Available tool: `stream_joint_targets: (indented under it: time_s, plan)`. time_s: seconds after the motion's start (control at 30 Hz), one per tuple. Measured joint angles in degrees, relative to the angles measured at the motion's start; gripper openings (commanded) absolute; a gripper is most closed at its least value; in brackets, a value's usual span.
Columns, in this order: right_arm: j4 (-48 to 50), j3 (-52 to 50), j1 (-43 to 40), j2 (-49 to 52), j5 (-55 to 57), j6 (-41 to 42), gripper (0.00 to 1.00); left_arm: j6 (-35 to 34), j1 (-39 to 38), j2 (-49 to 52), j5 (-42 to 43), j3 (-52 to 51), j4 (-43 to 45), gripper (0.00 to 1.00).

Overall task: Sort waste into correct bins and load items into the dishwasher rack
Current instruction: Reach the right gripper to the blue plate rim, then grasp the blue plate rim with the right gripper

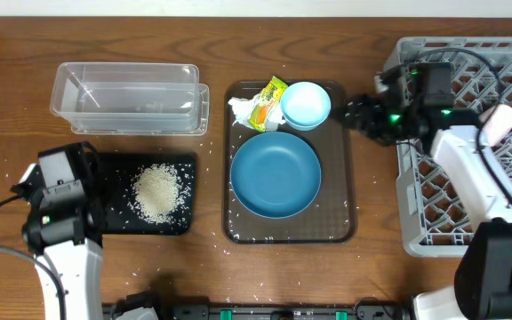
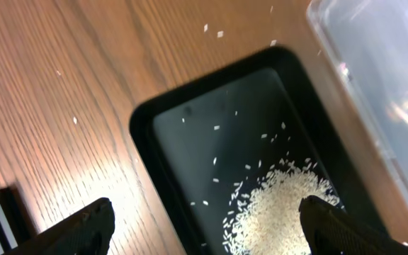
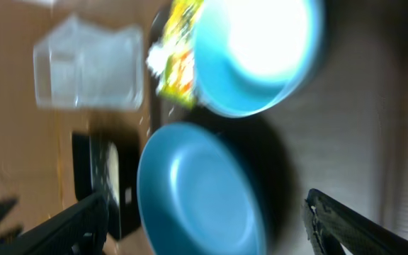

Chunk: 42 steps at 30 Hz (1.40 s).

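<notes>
While my left pincer (image 2: 205,212) hangs spread by the left end of the rice-strewn black tray (image 1: 185,224), long axis left-right on the counter (image 1: 25,116), my right pincer (image 3: 205,202) gapes empty near the light-blue bowl (image 1: 305,105).

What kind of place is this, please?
Likely a robot test bench set up like a dish-clearing station: a wooden table, a grey dishwasher rack, and a brown tray holding a blue dish.
</notes>
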Motion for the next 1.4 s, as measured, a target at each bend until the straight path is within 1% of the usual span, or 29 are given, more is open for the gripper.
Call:
stream_joint_targets:
  time_s: [0.03,0.07,0.13,0.23,0.33,0.43,0.5,0.63,0.83,1.0,1.13,1.2,1.4]
  plan:
    - [-0.02,0.0,1.7,0.0,0.13,-0.31,0.89,-0.04,0.0,0.81,0.24,0.0,0.0,0.88]
    - [0.0,0.02,4.7,0.0,2.01,-0.63,0.91,-0.02,0.02,1.79,0.37,0.0,0.02,0.9]
    - [-0.48,0.07,10.21,0.0,6.05,-1.07,0.95,-0.13,0.04,3.61,0.7,0.0,0.02,0.91]
    - [-3.08,1.14,19.54,0.04,15.1,-1.64,0.99,-0.2,0.04,5.97,1.16,0.0,0.02,0.91]
    - [-7.63,5.07,28.61,0.11,25.14,-2.27,0.99,-0.2,0.09,8.24,1.38,0.0,-0.02,0.91]
    - [-11.47,10.97,35.65,0.11,33.7,-2.58,0.99,-0.17,0.09,10.21,1.49,0.0,0.0,0.91]
    - [-12.2,13.38,38.25,0.09,36.81,-2.6,0.99,-0.17,0.09,11.13,1.55,0.0,0.0,0.92]
    - [-12.76,15.19,41.29,0.07,40.74,-2.54,0.99,-0.2,0.09,12.72,1.55,0.0,0.02,0.92]
    - [-13.16,15.19,41.53,0.42,42.82,-2.25,0.99,-0.17,0.09,13.35,1.55,0.0,0.0,0.92]
    - [-9.07,15.19,41.53,0.63,42.99,-2.1,0.99,-0.17,0.09,13.35,1.55,0.0,0.0,0.92]
    - [-7.98,15.19,41.55,1.14,43.06,-2.12,0.99,-0.17,0.09,13.35,1.55,0.0,0.0,0.92]
    - [-7.61,15.19,41.77,2.29,43.23,-2.19,0.99,-0.2,0.09,13.35,1.55,0.0,0.0,0.92]
    - [-6.69,15.23,44.59,10.73,43.8,-4.83,0.99,-0.2,0.09,13.35,1.55,0.0,0.02,0.92]
